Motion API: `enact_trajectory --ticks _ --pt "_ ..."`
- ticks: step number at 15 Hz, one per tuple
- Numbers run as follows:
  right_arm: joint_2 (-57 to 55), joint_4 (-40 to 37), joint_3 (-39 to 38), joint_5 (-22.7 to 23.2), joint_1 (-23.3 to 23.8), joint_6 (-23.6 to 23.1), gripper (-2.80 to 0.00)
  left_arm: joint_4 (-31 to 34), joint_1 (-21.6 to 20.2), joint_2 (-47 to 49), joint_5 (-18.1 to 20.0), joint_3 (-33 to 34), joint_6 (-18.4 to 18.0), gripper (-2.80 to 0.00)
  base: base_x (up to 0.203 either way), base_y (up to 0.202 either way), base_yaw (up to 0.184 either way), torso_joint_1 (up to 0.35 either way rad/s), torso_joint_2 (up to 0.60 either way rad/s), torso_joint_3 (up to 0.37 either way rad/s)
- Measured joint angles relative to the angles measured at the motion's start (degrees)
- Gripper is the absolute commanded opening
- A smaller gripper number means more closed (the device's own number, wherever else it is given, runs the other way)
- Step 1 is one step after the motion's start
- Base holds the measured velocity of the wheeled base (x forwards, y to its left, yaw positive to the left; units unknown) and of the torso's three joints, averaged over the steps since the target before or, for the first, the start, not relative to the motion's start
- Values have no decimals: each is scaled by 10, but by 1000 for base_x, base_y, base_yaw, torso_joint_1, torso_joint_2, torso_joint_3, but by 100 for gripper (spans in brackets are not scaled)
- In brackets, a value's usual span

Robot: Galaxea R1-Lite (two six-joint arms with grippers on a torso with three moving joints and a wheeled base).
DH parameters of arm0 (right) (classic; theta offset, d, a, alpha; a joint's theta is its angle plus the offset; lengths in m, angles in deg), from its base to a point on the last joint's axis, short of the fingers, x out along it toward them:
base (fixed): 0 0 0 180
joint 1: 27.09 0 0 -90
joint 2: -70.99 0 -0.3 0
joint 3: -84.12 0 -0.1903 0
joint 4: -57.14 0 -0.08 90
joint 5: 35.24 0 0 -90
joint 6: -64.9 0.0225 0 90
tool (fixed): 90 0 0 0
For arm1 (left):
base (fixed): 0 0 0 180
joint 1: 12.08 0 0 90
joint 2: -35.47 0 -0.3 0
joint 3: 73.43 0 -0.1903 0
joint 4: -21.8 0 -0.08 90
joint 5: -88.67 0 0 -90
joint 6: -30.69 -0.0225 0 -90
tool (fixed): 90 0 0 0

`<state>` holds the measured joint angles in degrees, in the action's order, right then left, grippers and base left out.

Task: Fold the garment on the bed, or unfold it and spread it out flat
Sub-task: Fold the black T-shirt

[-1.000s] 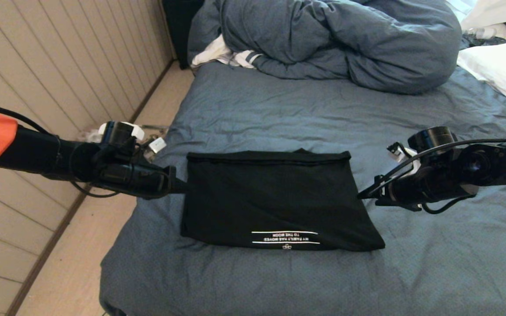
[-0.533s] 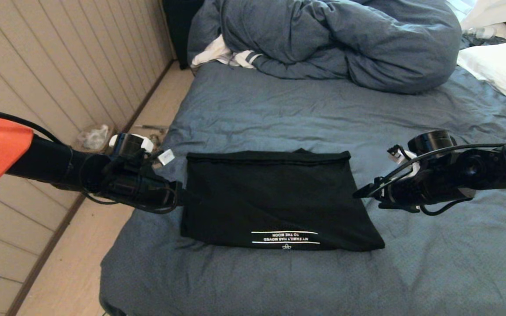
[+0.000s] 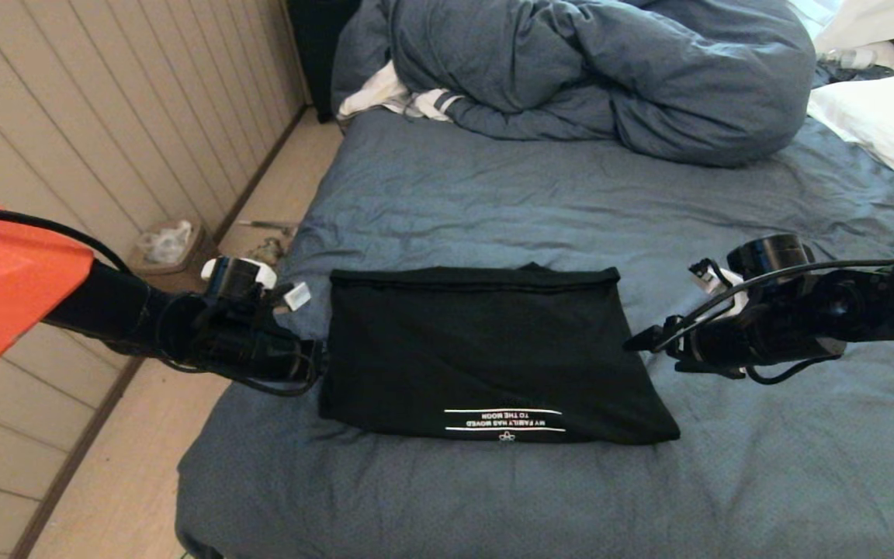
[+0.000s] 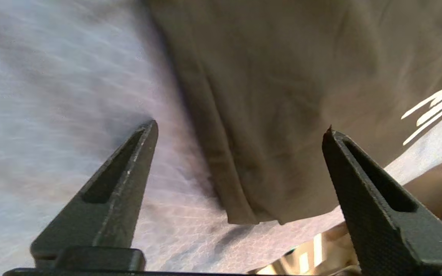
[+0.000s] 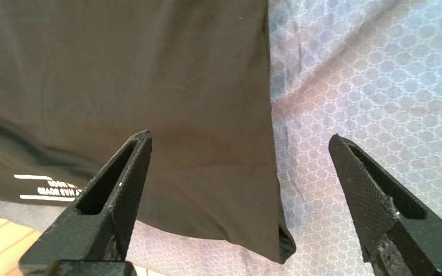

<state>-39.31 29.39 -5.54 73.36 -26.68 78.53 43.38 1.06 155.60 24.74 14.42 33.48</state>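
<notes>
Blue-grey sheet covers the bed (image 3: 493, 194), where the garment (image 3: 486, 349) lies folded into a rectangle. Over the past second my left pincer (image 3: 315, 365) has dropped lower along its left edge, released; my right pincer (image 3: 637, 341), also released, has edged inward to its right edge. Both straddle those edges, suggesting another fold.

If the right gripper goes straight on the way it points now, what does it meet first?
Most likely the black T-shirt: the open right gripper straddles its side edge above the bed sheet. Its height above the cloth is unclear.
</notes>
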Motion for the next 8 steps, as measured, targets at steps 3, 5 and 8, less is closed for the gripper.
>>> enact_trajectory --ticks 3,5,8 --pt "0 1 -2 1 2 -2 0 -33 5 5 -20 20 -16 0 0 0 0 0 0 0" --pt "0 1 -6 1 2 -3 0 -35 12 8 -21 25 -16 0 0 0 0 0 0 0" --pt "0 2 -9 1 1 -5 0 -37 27 14 -24 35 -19 0 0 0 0 0 0 0"
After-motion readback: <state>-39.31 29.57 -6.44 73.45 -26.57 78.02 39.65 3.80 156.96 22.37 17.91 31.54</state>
